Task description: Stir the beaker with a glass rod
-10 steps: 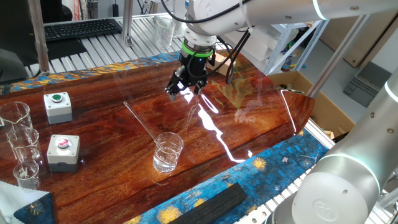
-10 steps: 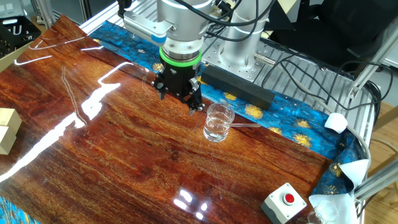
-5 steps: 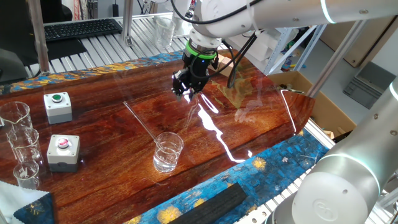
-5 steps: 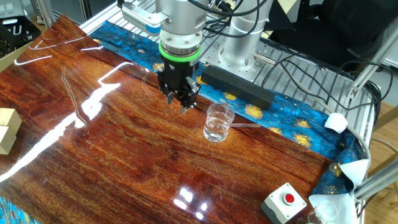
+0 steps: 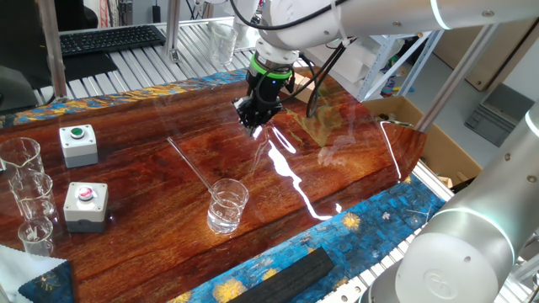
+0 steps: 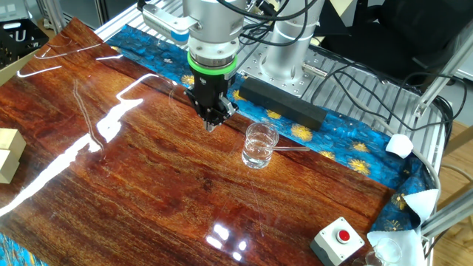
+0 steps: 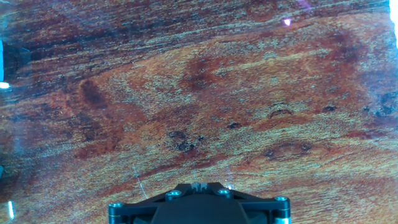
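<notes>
While hand [image 5: 255, 123] hangs closed, empty, beaker [image 5: 227, 205] with glass rod [image 5: 189, 162] sits well apart

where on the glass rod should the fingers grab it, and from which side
Probably the free upper stretch of the rod, from above. Its lower end sits in the beaker and it leans out over the rim, so that stretch is clear of glass and table. It is very thin, so the fingers should close across it. The gripper hangs apart from it now.
</notes>
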You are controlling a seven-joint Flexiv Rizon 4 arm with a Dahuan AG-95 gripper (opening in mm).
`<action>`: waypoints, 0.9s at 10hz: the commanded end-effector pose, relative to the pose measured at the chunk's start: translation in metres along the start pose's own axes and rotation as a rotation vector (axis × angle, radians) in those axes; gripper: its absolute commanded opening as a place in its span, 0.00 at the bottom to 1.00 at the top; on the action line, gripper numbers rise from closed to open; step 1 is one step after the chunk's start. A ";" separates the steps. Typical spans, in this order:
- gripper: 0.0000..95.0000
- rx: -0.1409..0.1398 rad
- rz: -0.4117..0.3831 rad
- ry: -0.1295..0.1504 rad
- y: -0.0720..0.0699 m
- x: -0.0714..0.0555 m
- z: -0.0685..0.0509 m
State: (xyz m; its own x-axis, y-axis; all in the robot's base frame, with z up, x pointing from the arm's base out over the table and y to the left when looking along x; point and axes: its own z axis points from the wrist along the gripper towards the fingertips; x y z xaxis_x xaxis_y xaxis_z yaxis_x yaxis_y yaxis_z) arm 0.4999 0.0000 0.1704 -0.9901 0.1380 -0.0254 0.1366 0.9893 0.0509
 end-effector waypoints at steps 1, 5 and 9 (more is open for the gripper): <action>0.00 -0.001 -0.001 0.003 0.000 0.000 0.000; 0.00 0.011 0.023 0.024 0.012 0.006 -0.008; 0.00 0.028 0.040 0.045 0.030 0.021 -0.017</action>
State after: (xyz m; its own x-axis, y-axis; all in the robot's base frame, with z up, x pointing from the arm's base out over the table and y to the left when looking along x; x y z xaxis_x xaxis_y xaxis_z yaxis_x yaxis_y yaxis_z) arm 0.4832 0.0330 0.1895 -0.9838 0.1778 0.0221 0.1782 0.9838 0.0200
